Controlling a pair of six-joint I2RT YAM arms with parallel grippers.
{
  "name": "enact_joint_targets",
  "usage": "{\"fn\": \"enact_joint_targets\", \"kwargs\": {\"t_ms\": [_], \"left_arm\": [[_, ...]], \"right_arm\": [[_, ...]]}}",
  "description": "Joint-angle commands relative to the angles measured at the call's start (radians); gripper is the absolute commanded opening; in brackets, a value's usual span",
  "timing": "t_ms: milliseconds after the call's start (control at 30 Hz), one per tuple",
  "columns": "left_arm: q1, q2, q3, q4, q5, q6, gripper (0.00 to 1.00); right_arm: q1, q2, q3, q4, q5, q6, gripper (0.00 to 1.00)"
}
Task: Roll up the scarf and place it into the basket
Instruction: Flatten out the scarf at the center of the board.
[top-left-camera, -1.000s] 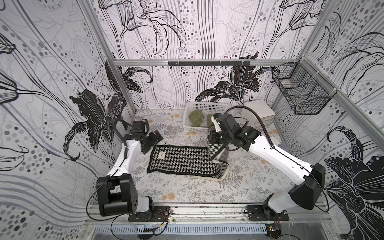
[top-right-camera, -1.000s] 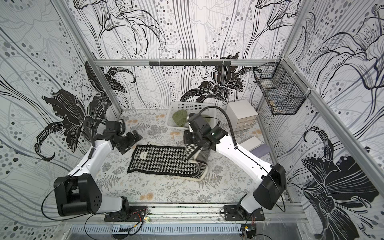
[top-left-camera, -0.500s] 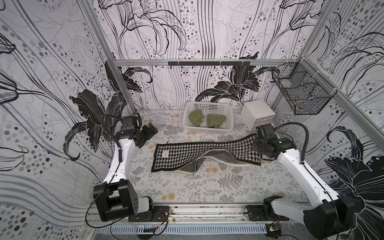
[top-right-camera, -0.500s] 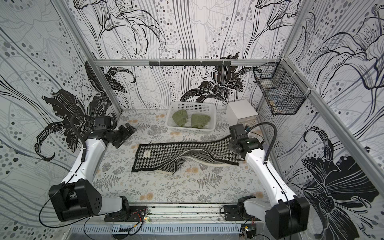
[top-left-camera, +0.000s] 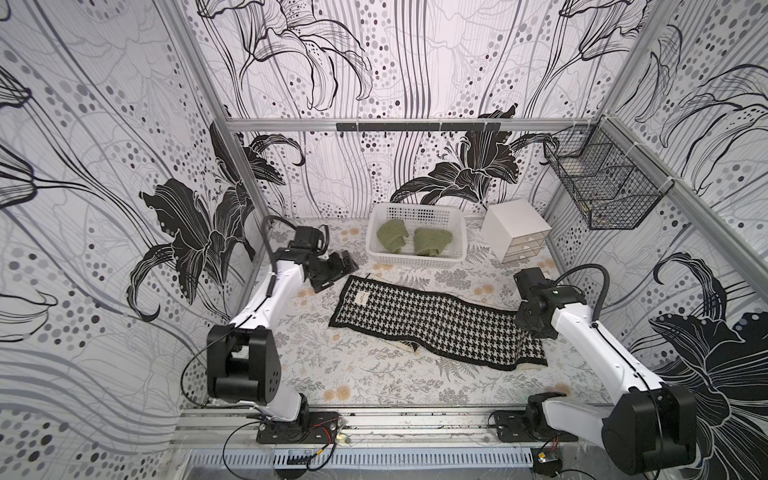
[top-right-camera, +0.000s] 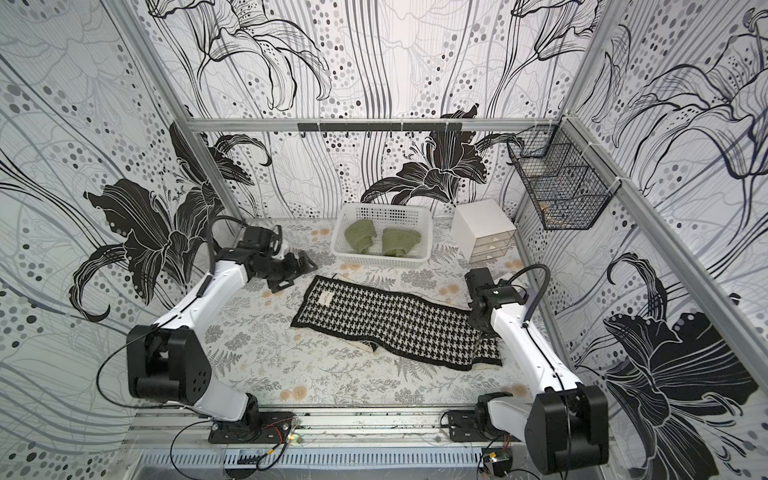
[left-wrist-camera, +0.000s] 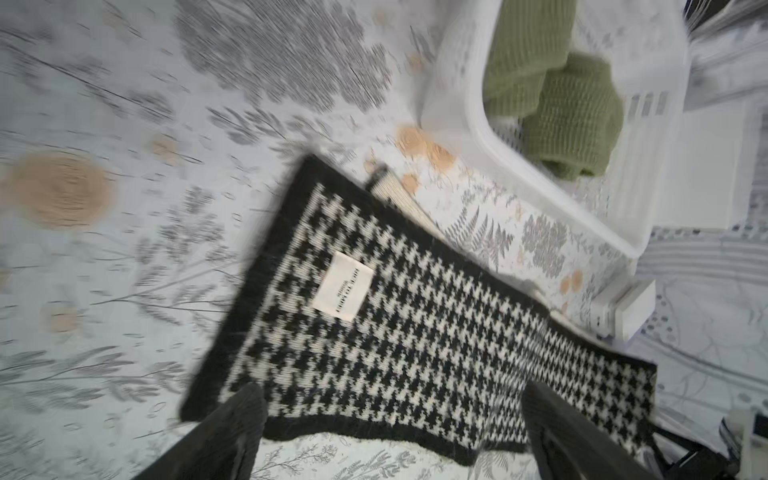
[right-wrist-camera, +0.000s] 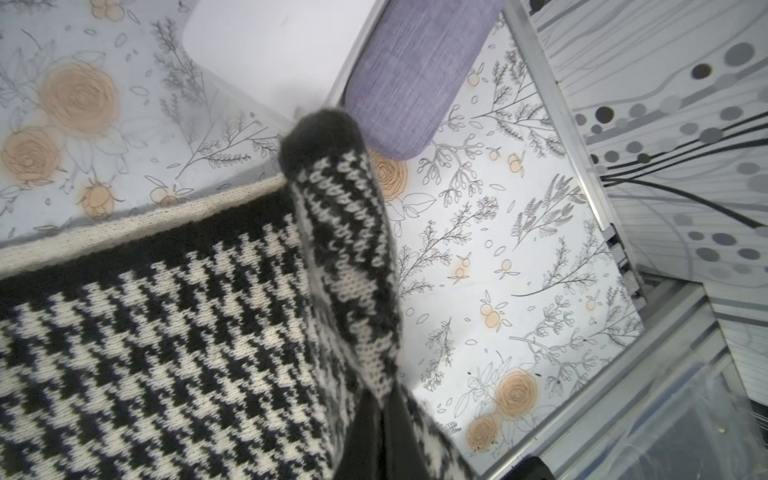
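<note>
Right gripper (right-wrist-camera: 384, 415): clamped on the right end of the scarf (top-left-camera: 436, 320), which we have just drawn rightward, opening the doubled cloth to full length across mid-table. Left gripper (top-left-camera: 334, 269): jaws apart, empty, beside the scarf's left end. Basket (top-left-camera: 415, 259): far centre, still awaiting it. Rolling, we judge, can now begin.

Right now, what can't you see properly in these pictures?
Words on the label: left wrist view, blurred.
Right claw tips: right wrist view, covered by the pinched scarf.
Purple thing: same view, cut off by the picture's edge.
Inside the wire basket: in a top view, too small.
</note>
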Motion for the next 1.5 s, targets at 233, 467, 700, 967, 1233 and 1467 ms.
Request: {"fn": "enact_joint_targets", "kwargs": {"t_ms": [233, 467, 700, 967, 1233, 1467], "left_arm": [[-0.242, 0.182, -0.056, 0.097, 0.007, -0.101, 0.99], [-0.212, 0.289, -0.086, 0.091, -0.245, -0.195, 0.99], [0.201, -0.053, -0.388, 0.171, -0.406, -0.297, 0.99], [0.325, -0.377, 0.04, -0.111, -0.463, -0.064, 0.99], [0.329, -0.365, 0.068, -0.094, -0.271, -0.069, 0.99], [0.318, -0.363, 0.023, -0.092, -0.222, -0.059, 0.99]], "right_arm": [[0.016, -0.013, -0.051, 0.067, -0.106, -0.04, 0.0], [0.227, 0.062, -0.001, 0.188, -0.254, -0.06, 0.0], [0.492, 0.314, 0.253, 0.348, -0.516, -0.043, 0.0], [0.562, 0.25, 0.576, 0.502, -0.615, 0.0, 0.0], [0.136, 0.378, 0.219, 0.062, -0.229, -0.054, 0.0], [0.146, 0.367, 0.214, 0.022, -0.084, -0.074, 0.0]]}}
